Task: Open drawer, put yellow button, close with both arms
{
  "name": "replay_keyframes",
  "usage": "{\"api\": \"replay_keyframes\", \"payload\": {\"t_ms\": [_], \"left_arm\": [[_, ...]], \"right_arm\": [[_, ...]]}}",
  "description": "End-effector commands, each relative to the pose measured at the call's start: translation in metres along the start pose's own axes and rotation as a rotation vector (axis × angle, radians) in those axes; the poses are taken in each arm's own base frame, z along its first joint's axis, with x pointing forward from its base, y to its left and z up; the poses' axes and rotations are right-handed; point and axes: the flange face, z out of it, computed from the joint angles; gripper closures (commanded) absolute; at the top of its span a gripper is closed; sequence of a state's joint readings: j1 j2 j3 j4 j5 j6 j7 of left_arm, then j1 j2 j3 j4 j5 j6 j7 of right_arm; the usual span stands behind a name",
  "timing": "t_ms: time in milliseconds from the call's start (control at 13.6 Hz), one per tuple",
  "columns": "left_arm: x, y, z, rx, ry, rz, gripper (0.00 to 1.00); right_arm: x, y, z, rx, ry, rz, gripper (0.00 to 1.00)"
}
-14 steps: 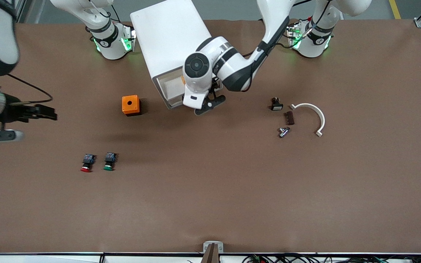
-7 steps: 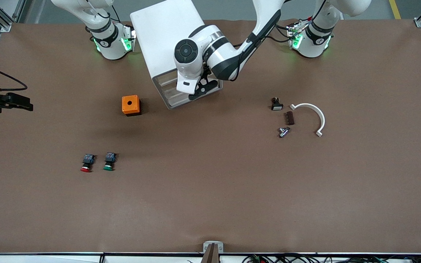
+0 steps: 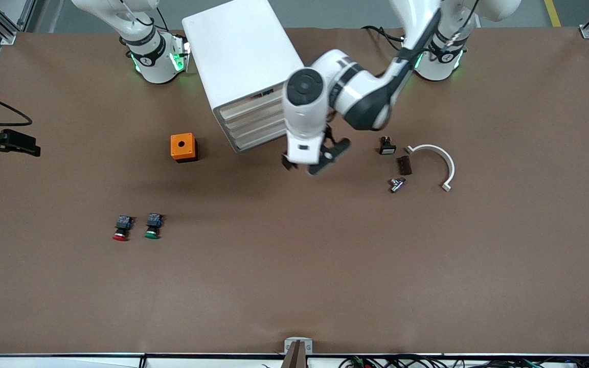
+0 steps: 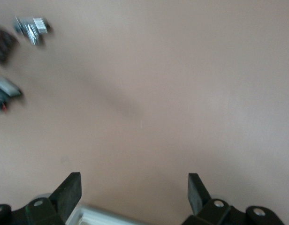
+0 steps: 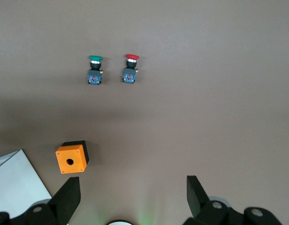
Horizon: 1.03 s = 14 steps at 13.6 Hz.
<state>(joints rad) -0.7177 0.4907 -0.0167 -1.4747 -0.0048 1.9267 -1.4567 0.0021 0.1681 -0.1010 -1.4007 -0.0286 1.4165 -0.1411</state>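
Observation:
The white cabinet point(image 3: 238, 51) stands between the two bases. Its top drawer point(image 3: 250, 106) is pushed in, its cream front level with the three fronts below. The yellow button is hidden from every view. My left gripper point(image 3: 311, 164) is open and empty over bare table, just off the cabinet's front corner toward the left arm's end; in the left wrist view point(image 4: 135, 194) the cabinet's white edge point(image 4: 102, 218) shows below the fingers. My right gripper point(image 3: 31, 145) is open and empty, held high at the right arm's end of the table, as the right wrist view point(image 5: 133, 197) shows.
An orange box point(image 3: 182, 147) with a hole sits beside the cabinet toward the right arm's end. A red-capped button point(image 3: 121, 228) and a green-capped button point(image 3: 153, 226) lie nearer the camera. A black switch point(image 3: 387, 146), a brown block point(image 3: 404, 165), a metal fitting point(image 3: 397, 184) and a white curved bracket point(image 3: 440, 161) lie toward the left arm's end.
The top drawer went from open to pushed in. My left gripper then drew away from the cabinet front toward the left arm's end. My right gripper drew back toward the table's edge.

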Motion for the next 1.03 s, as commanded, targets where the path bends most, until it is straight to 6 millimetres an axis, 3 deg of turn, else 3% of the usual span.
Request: {"api": "replay_keyframes", "payload": {"t_ms": [0, 73, 220, 367, 513, 807, 953], "left_arm": [[0.091, -0.035, -0.04, -0.012, 0.024, -0.005, 0.0], [0.124, -0.048, -0.052, -0.018, 0.026, 0.015, 0.0], [0.184, -0.08, -0.078, -0.023, 0.029, 0.032, 0.0], [0.223, -0.114, -0.104, -0.02, 0.029, 0.07, 0.0], [0.25, -0.147, -0.13, -0.012, 0.026, 0.109, 0.0], [0.282, -0.217, -0.187, -0.029, 0.038, 0.229, 0.0], [0.295, -0.259, -0.204, -0.032, 0.026, 0.281, 0.0]], "right_arm": [[-0.01, 0.0, -0.021, 0.01, -0.014, 0.013, 0.0], [-0.012, -0.002, -0.036, 0.003, 0.014, 0.013, 0.0], [-0.021, -0.005, -0.036, 0.022, -0.024, 0.014, 0.0], [-0.027, -0.003, -0.039, 0.03, -0.042, 0.009, 0.0], [-0.044, -0.007, -0.06, 0.026, 0.002, 0.002, 0.0], [-0.044, -0.019, -0.048, 0.029, -0.043, -0.024, 0.0], [-0.044, -0.021, -0.043, 0.031, -0.058, -0.028, 0.0]]}}
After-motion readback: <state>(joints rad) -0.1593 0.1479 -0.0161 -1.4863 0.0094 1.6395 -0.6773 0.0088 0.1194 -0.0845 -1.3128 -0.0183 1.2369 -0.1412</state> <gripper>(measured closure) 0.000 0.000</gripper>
